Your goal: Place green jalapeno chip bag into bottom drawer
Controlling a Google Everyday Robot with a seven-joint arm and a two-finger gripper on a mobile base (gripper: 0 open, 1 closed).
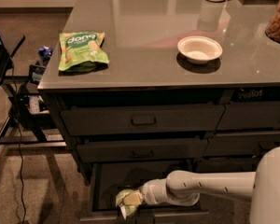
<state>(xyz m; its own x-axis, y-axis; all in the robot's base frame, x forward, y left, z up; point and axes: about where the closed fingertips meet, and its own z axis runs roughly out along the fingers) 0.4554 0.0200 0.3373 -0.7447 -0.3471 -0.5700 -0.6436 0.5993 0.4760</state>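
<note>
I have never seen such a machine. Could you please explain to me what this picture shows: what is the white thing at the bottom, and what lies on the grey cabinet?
The picture comes from one camera that looks down at the front of a dark cabinet; where that camera is mounted is not known. The white tube-shaped arm at the bottom right belongs to a mobile robot. Its tip carries the tool, a two-finger grasping part, which reaches into the pulled-out lowest dark drawer. A small olive-green crinkly snack bag sits right at the tool, inside that drawer; it is gripped by the tool. On the glossy grey countertop lie a bright green snack bag lettered "dang" and an empty round white bowl.
</note>
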